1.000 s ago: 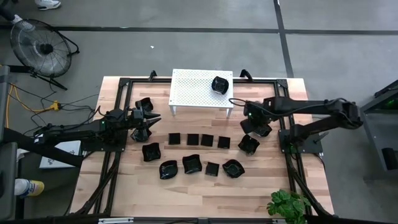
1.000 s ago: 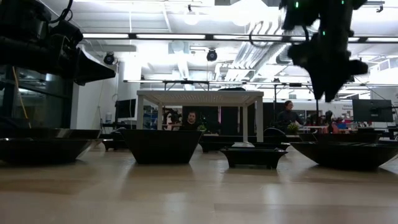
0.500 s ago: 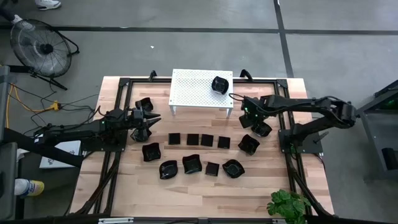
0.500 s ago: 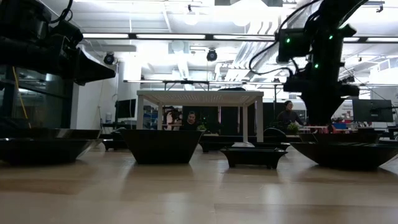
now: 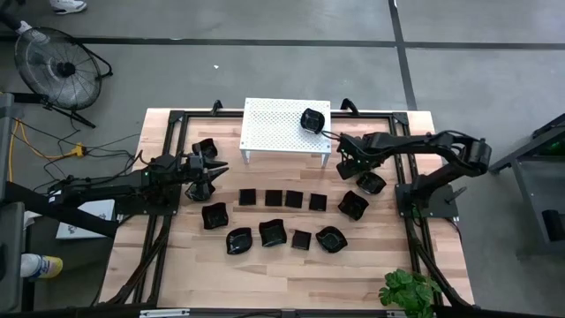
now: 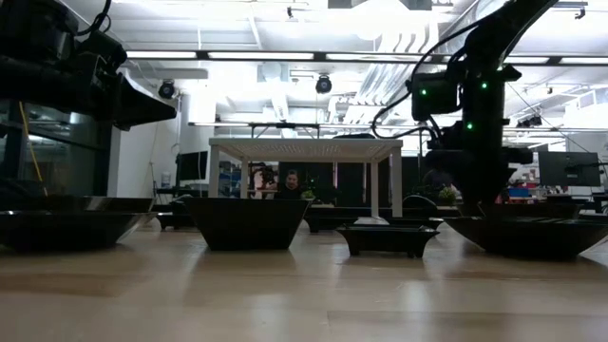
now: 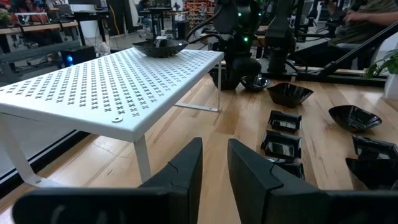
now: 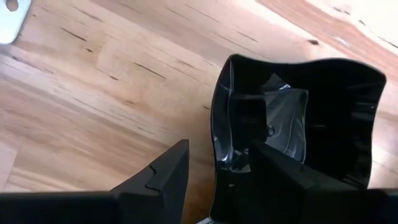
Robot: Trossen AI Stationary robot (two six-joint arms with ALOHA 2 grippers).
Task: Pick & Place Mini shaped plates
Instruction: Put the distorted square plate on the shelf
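Many mini shaped plates, small glossy black dishes, lie on the wooden table: a row of flat squares (image 5: 274,198) and wavy-rimmed ones (image 5: 272,232) nearer the front. One plate (image 5: 312,119) rests on the white perforated stand (image 5: 274,124). My right gripper (image 5: 360,177) points down, open, over a wavy plate (image 8: 298,124); one finger is over the wood outside the plate's rim, the other over its hollow. My left gripper (image 7: 214,174) waits level at the table's left, its fingers slightly apart with nothing between them. My right gripper straddles the wavy plate's near rim (image 8: 219,143) from above, one finger (image 8: 161,177) outside and one finger (image 8: 283,180) inside the hollow. I cannot tell whether either finger touches the plate. The plate sits flat on the table.
The stand's nearest leg is close to my right gripper on its left side. Another wavy plate (image 5: 353,205) lies just nearer the front. Two plates (image 5: 205,148) sit by my left gripper. A potted plant (image 5: 408,290) stands at the front right corner.
My right gripper has come down toward the table and shifted a little toward the far left, onto the wavy plate beside the stand's leg. The plates have stayed where they were.
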